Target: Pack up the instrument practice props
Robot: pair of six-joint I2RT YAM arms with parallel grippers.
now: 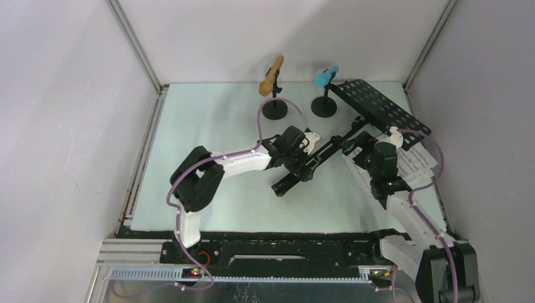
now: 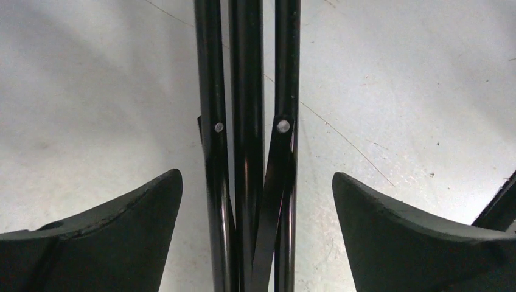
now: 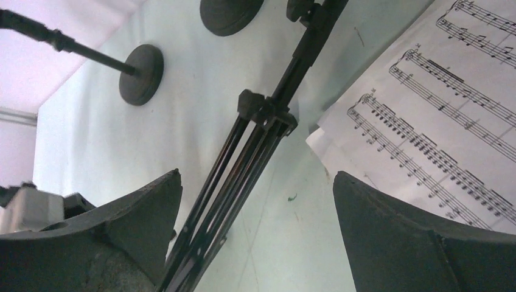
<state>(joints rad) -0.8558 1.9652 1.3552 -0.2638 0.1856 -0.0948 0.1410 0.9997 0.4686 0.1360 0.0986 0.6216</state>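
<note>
**Overhead:** The black music rack (image 1: 328,148) lies on the pale counter (image 1: 214,126), with its perforated desk (image 1: 378,104) raised at far right. The left jaws hang over the folded tripod legs (image 1: 285,182). The right jaws are near the hub, beside the white sheet-music pages (image 1: 421,161). Behind, the tan microphone (image 1: 272,74) and light-blue microphone (image 1: 326,76) perch on round-based clip holders (image 1: 275,110), and a swinging rack could topple them.

**Left wrist:** The left jaws are apart, straddling the leg bundle (image 2: 246,152) without touching it. The glossy round tubes look likely to roll or splay under an off-centre squeeze.

**Right wrist:** The right jaws are apart and empty. The legs (image 3: 225,182) pass close to one finger, and a page corner (image 3: 365,140) lies near the other. Closing here risks creasing the paper or missing the rack.
</note>
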